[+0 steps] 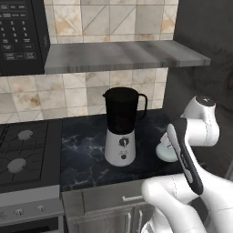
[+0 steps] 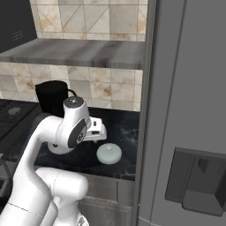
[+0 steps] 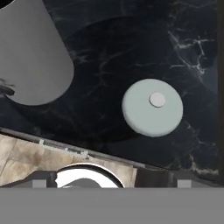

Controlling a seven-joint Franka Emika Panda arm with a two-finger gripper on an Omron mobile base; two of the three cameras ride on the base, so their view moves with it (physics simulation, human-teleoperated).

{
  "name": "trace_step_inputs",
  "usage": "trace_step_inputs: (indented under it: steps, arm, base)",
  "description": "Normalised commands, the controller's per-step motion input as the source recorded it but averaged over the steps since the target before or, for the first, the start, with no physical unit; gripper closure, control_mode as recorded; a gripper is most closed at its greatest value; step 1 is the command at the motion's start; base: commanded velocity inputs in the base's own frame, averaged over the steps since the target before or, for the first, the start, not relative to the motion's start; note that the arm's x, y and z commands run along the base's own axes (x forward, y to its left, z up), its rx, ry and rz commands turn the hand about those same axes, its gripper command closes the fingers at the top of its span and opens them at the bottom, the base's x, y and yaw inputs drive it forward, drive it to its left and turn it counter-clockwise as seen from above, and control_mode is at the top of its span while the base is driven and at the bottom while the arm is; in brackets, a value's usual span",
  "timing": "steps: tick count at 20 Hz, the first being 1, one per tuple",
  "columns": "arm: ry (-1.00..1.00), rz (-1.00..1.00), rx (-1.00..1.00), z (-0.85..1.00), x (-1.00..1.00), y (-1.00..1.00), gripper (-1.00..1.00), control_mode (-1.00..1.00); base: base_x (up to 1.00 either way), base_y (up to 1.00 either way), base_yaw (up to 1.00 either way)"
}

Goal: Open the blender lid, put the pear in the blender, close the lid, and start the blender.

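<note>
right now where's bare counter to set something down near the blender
Bare dark counter lies between the stove and the blender, and in front of the blender toward the counter edge. To the blender's right it is crowded: the blender lid lies on the counter there, with the open gripper above it and the fridge wall close beside.
</note>
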Motion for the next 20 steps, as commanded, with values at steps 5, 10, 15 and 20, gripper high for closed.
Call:
trace_step_inputs:
  steps: [5, 10, 15, 20]
  arm:
    - [0.13, 0.00, 0.00, -0.31, 0.25, -0.21, -1.00, -1.00]
    - [0.10, 0.00, 0.00, -0.21, 0.24, -0.25, -1.00, -1.00]
    - [0.09, 0.00, 0.00, -0.22, 0.28, -0.20, -1.00, -1.00]
    - [0.12, 0.00, 0.00, -0.33, 0.39, -0.13, -1.00, -1.00]
  base:
    - [0.00, 0.00, 0.00]
    - [0.00, 0.00, 0.00]
    - [0.00, 0.00, 0.00]
    - [0.00, 0.00, 0.00]
